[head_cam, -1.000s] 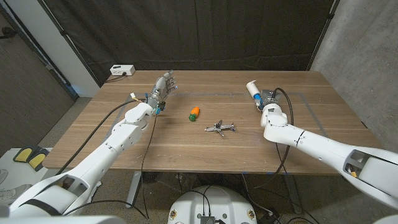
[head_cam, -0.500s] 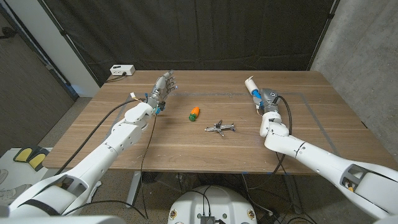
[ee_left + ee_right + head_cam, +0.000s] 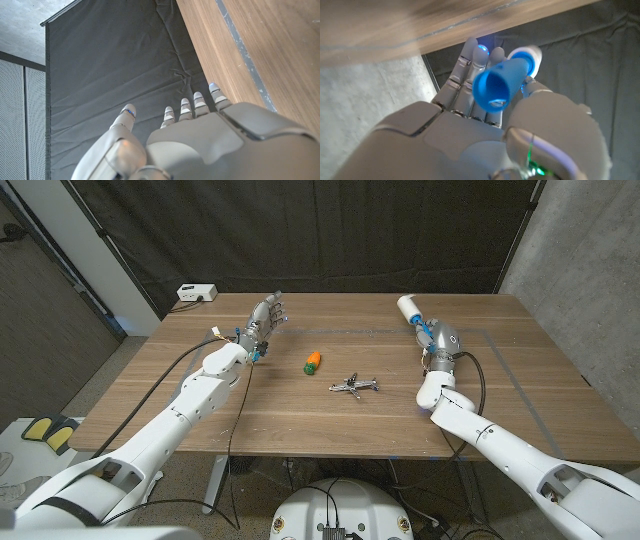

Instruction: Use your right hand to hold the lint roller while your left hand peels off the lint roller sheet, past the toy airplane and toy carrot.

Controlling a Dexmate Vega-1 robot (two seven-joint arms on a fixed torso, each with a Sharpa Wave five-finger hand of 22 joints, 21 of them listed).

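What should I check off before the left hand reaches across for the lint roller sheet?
1. Right hand holds the lint roller: ok; blue handle sits in its grasp.
2. Roller lifted off the table: ok, apparently.
3. Left hand free, fingers apart: ok.
4. Toy carrot and toy airplane lie between the hands, apart from both: ok, but in the crossing path.
5. Loose sheet edge facing the left hand: cannot tell.
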